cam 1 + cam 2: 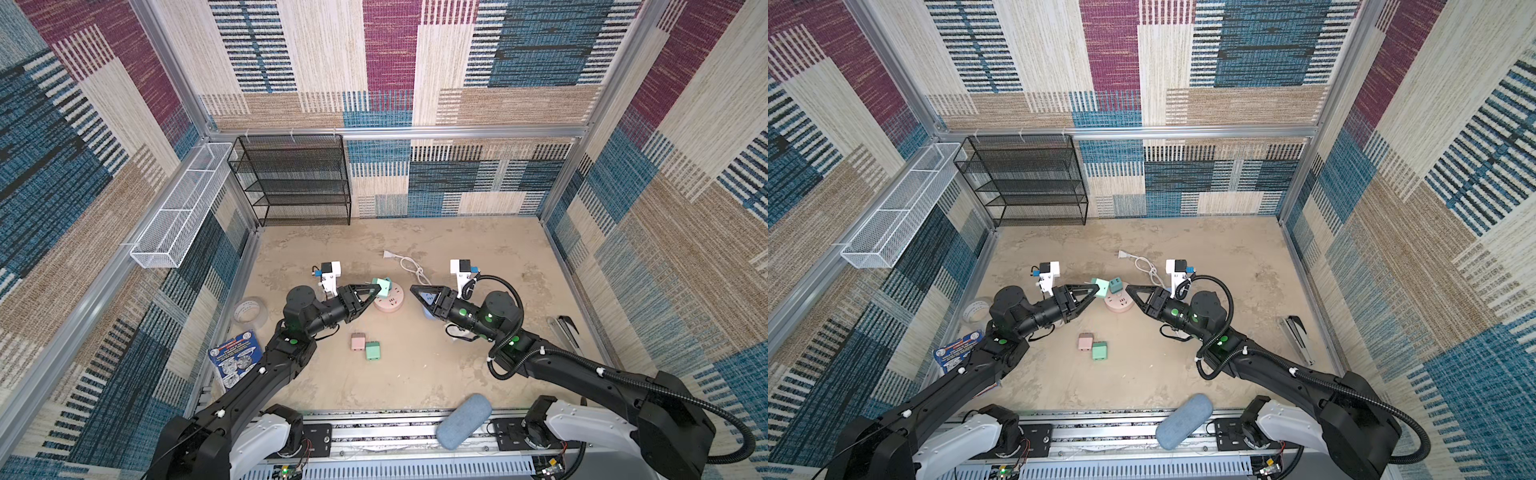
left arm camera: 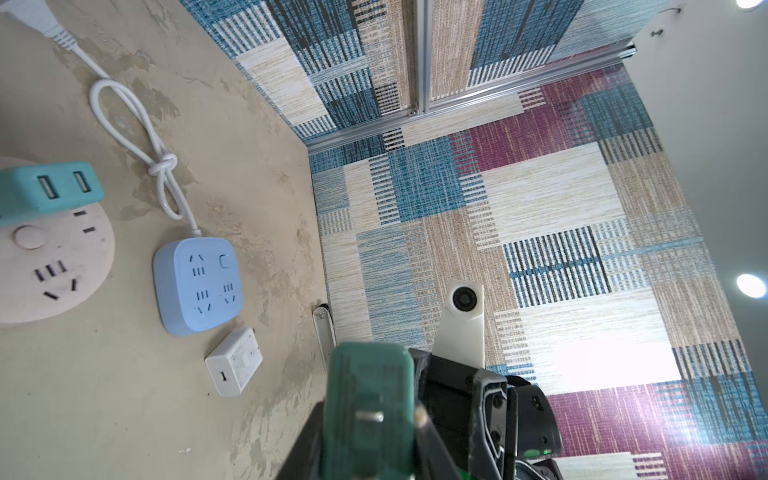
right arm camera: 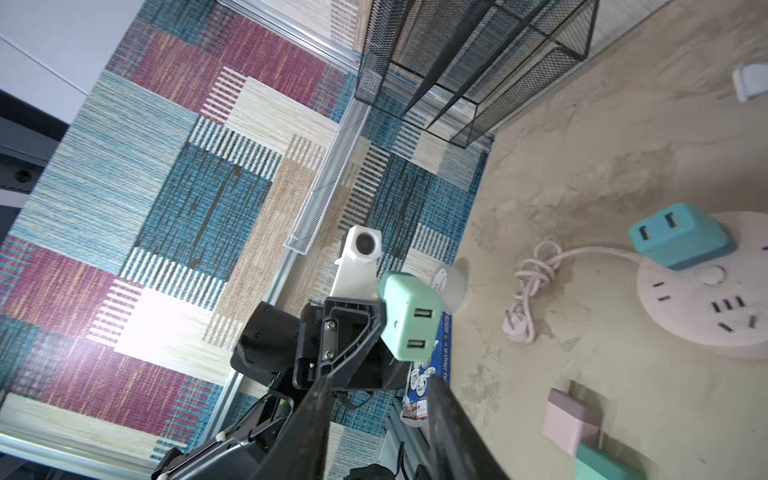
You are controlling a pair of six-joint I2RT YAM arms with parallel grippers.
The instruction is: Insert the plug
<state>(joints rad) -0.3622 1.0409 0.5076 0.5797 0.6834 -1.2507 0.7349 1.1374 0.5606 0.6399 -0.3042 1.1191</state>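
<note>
Mint-green plastic cube plug (image 3: 411, 320) sits clamped in our left fingers (image 1: 361, 296) beside the round pink socket hub (image 1: 388, 306), seemingly for alignment; right fingers (image 3: 457, 424) apart, empty.

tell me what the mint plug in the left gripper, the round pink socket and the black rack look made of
The mint plug looks like moulded plastic, matte: rounded corners, even colour. The round pink socket is likely plastic too, matte, with moulded slots. The black rack is probably painted metal mesh: a see-through grid on thin rods.
</note>
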